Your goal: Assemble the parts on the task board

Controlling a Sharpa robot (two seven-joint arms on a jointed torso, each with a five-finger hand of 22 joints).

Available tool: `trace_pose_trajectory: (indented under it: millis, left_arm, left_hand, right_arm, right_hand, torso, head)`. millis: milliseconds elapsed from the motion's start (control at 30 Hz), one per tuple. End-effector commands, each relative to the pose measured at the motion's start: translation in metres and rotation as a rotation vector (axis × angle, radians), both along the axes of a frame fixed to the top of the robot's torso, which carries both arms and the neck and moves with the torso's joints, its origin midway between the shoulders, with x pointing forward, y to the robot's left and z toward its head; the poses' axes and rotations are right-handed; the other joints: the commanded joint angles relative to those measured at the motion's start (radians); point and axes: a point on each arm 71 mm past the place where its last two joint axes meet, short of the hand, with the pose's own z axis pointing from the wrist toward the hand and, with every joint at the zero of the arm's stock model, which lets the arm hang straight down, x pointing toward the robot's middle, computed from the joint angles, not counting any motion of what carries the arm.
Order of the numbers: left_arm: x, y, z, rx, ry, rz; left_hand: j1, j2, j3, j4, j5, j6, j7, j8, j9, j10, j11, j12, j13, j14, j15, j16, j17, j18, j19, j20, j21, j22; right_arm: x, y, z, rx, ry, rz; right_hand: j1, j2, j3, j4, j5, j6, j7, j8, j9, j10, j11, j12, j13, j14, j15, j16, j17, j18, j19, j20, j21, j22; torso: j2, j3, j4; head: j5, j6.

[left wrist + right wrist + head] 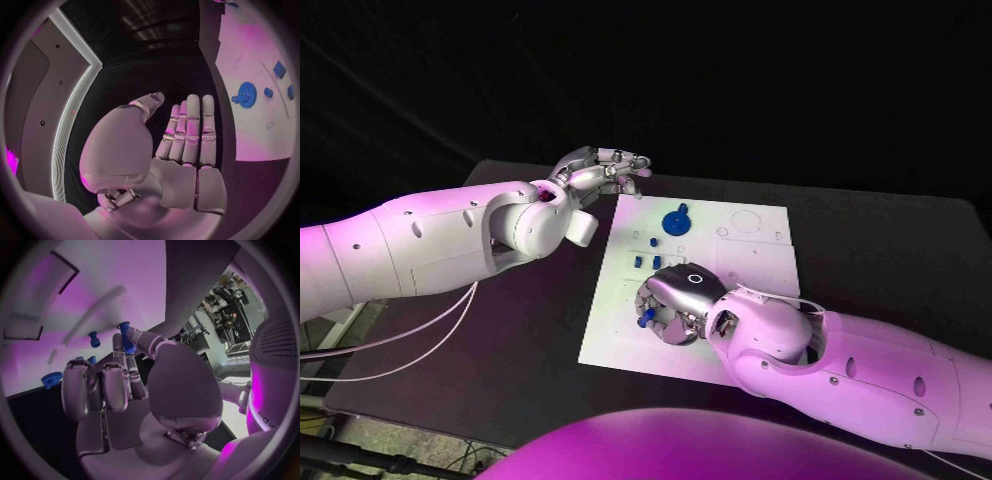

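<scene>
The white task board point(747, 262) lies mid-table. A blue gear point(678, 220) sits near its far edge, with small blue pegs point(656, 241) just in front of it. My right hand point(678, 300) hovers well above the board's near left part. In the right wrist view its thumb and a finger pinch a small blue part point(128, 340), beside another blue peg point(94, 339) standing in the board. My left hand point(600, 172) hangs over the black table off the board's far left corner. Its fingers point(190, 130) are straight and hold nothing, and the blue gear point(245, 94) lies beyond them.
Black table point(877, 240) surrounds the board on all sides. The board's right half point(762, 225) shows only shallow outlines and holes. My left forearm point(430, 240) reaches across the table's left side.
</scene>
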Motion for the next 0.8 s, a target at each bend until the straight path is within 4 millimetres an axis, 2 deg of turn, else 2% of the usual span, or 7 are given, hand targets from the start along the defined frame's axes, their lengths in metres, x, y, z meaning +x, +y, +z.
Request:
trace_pose_trajectory:
  millis: [33, 400, 500, 533, 600, 700, 800]
  left_arm:
    - [-0.0007, -0.0024, 0.0011, -0.008, -0.006, -0.016]
    - [-0.0009, -0.0023, 0.0011, -0.008, -0.005, -0.018]
    - [-0.0009, -0.0022, 0.0011, -0.008, -0.005, -0.017]
    - [-0.0009, -0.0022, 0.0011, -0.008, -0.004, -0.017]
    - [-0.0010, -0.0022, 0.0011, -0.008, -0.004, -0.017]
    - [-0.0009, -0.0024, 0.0011, -0.008, -0.004, -0.017]
    - [-0.0010, -0.0024, 0.0011, -0.007, -0.004, -0.017]
  left_hand:
    - [0.000, 0.003, -0.003, -0.005, -0.005, -0.008, 0.003, 0.003, -0.001, -0.007, 0.003, 0.005, -0.001, -0.006, -0.003, -0.006, -0.002, 0.010, 0.007, 0.003, -0.005, -0.001]
    - [0.000, 0.003, -0.003, -0.005, -0.005, -0.008, 0.003, 0.003, -0.001, -0.007, 0.003, 0.005, -0.001, -0.006, -0.003, -0.006, -0.002, 0.010, 0.007, 0.003, -0.005, -0.001]
    - [0.000, 0.003, -0.003, -0.005, -0.005, -0.008, 0.003, 0.003, -0.001, -0.007, 0.003, 0.005, -0.001, -0.006, -0.003, -0.006, -0.002, 0.010, 0.007, 0.003, -0.005, -0.001]
    - [0.000, 0.003, -0.003, -0.005, -0.005, -0.008, 0.003, 0.003, -0.001, -0.007, 0.003, 0.005, -0.001, -0.006, -0.003, -0.006, -0.002, 0.010, 0.007, 0.003, -0.005, -0.001]
    - [0.000, 0.003, -0.003, -0.005, -0.005, -0.008, 0.003, 0.003, -0.001, -0.007, 0.003, 0.005, -0.001, -0.006, -0.003, -0.006, -0.002, 0.010, 0.007, 0.003, -0.005, -0.001]
    - [0.000, 0.003, -0.003, -0.005, -0.005, -0.008, 0.003, 0.003, -0.001, -0.007, 0.003, 0.005, -0.001, -0.006, -0.003, -0.006, -0.002, 0.010, 0.007, 0.003, -0.005, -0.001]
    - [0.000, 0.003, -0.003, -0.005, -0.005, -0.008, 0.003, 0.003, -0.001, -0.007, 0.003, 0.005, -0.001, -0.006, -0.003, -0.006, -0.002, 0.010, 0.007, 0.003, -0.005, -0.001]
  right_arm:
    - [-0.0027, 0.0022, -0.0024, -0.040, -0.020, 0.010]
    - [-0.0043, 0.0056, -0.0022, -0.048, -0.043, 0.004]
    - [-0.0051, 0.0074, -0.0023, -0.053, -0.041, 0.010]
    - [-0.0056, 0.0083, -0.0024, -0.055, -0.040, 0.015]
    - [-0.0061, 0.0096, -0.0025, -0.055, -0.038, 0.021]
    - [-0.0065, 0.0111, -0.0027, -0.053, -0.036, 0.027]
    - [-0.0062, 0.0114, -0.0026, -0.046, -0.037, 0.026]
  right_hand:
    - [0.008, 0.011, 0.003, -0.005, 0.007, 0.001, 0.003, 0.002, 0.001, 0.005, -0.009, 0.003, 0.002, 0.035, 0.002, 0.005, 0.001, -0.011, 0.027, -0.004, 0.000, 0.208]
    - [0.006, 0.010, 0.003, -0.007, 0.009, 0.001, 0.003, 0.003, 0.003, 0.006, -0.009, 0.003, 0.004, 0.035, 0.003, 0.005, 0.001, -0.012, 0.027, -0.004, 0.002, 0.209]
    - [-0.002, 0.001, -0.001, -0.009, 0.009, -0.004, 0.004, 0.000, 0.004, 0.003, -0.007, 0.000, 0.007, 0.034, 0.004, 0.004, -0.001, -0.011, 0.025, -0.002, -0.002, 0.208]
    - [-0.015, -0.011, -0.004, -0.008, 0.014, -0.019, 0.007, -0.009, 0.002, -0.007, -0.003, -0.006, 0.010, 0.033, 0.007, 0.002, -0.004, -0.010, 0.023, 0.000, -0.006, 0.207]
    - [-0.048, -0.038, -0.015, -0.002, 0.057, -0.052, 0.017, -0.029, -0.004, -0.030, 0.008, -0.017, 0.012, 0.033, 0.017, 0.002, -0.005, -0.008, 0.018, 0.007, -0.018, 0.203]
    - [-0.082, -0.071, -0.035, 0.007, 0.063, -0.100, 0.025, -0.057, -0.015, -0.071, 0.021, -0.036, 0.010, 0.028, 0.028, -0.004, -0.019, -0.005, 0.011, 0.017, -0.030, 0.200]
    - [-0.098, -0.085, -0.060, 0.012, 0.067, -0.142, 0.025, -0.077, -0.023, -0.110, 0.027, -0.046, 0.008, 0.020, 0.033, -0.013, -0.035, -0.001, 0.002, 0.024, -0.050, 0.194]
  torso:
    - [0.000, -0.0004, 0.0008]
    - [0.000, -0.0006, 0.0001]
    - [0.000, -0.0006, -0.0001]
    - [0.000, -0.0009, -0.0003]
    - [0.000, -0.0012, -0.0002]
    - [0.000, -0.0006, -0.0003]
    - [0.000, -0.0002, -0.0003]
  head:
    - [0.001, 0.000]
    - [0.003, 0.000]
    - [0.003, 0.000]
    - [0.003, 0.000]
    - [0.002, 0.000]
    - [0.003, 0.000]
    - [0.002, 0.000]
